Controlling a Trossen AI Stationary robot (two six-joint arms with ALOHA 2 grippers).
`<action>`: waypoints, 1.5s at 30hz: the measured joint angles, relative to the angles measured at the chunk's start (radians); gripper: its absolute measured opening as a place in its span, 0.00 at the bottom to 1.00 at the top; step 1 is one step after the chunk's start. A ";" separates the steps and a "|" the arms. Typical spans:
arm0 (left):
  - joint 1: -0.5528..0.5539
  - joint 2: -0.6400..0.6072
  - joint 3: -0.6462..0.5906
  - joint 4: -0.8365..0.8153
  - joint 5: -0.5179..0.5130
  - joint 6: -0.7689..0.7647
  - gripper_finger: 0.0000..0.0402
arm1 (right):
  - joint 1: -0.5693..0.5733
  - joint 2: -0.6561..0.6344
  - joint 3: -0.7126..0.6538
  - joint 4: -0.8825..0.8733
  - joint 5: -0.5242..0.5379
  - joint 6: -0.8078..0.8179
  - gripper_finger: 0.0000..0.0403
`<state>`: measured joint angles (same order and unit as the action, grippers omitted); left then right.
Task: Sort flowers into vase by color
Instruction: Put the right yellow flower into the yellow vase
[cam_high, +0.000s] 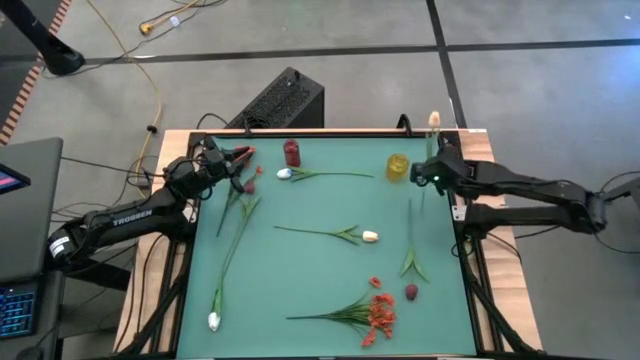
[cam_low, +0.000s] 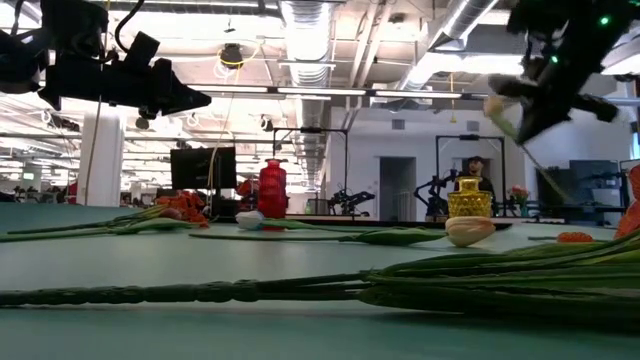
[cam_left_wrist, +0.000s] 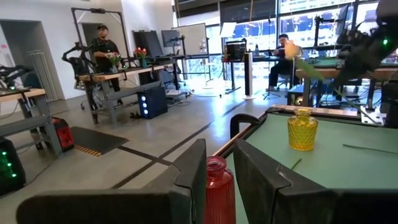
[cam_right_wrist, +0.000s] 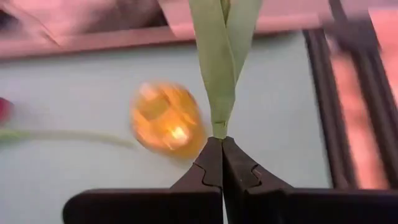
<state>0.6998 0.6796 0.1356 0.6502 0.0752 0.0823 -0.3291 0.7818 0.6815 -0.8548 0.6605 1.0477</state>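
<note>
green stem of a white flower (cam_high: 433, 121) clamped in right hand (cam_right_wrist: 222, 144) beside yellow vase (cam_high: 398, 167); left hand (cam_left_wrist: 214, 171) apart.

The right tool (cam_high: 432, 172) holds a white-budded flower (cam_high: 434, 121) beside the yellow vase (cam_high: 398, 167).

Two dark jointed arms, white TROSSEN lettering on the left, black angular claws

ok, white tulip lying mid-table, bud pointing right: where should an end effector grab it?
Grip the white tulip's bare stem left of its leaves, coming straight down with fingers across it. It lies flat and clear of other flowers; the bud would probably crush.
</note>
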 joint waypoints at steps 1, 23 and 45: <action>0.000 0.000 0.000 0.000 0.000 0.000 0.18 | 0.005 -0.011 0.000 0.056 0.024 -0.046 0.04; 0.000 0.000 0.000 -0.005 -0.003 0.009 0.18 | -0.072 0.082 0.002 0.786 0.103 -0.800 0.05; 0.000 0.000 0.000 -0.032 -0.008 0.015 0.18 | -0.119 0.189 0.001 0.860 0.097 -0.838 0.05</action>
<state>0.6998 0.6800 0.1356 0.6182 0.0669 0.0971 -0.4477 0.9707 0.6825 0.0055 0.7572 0.2098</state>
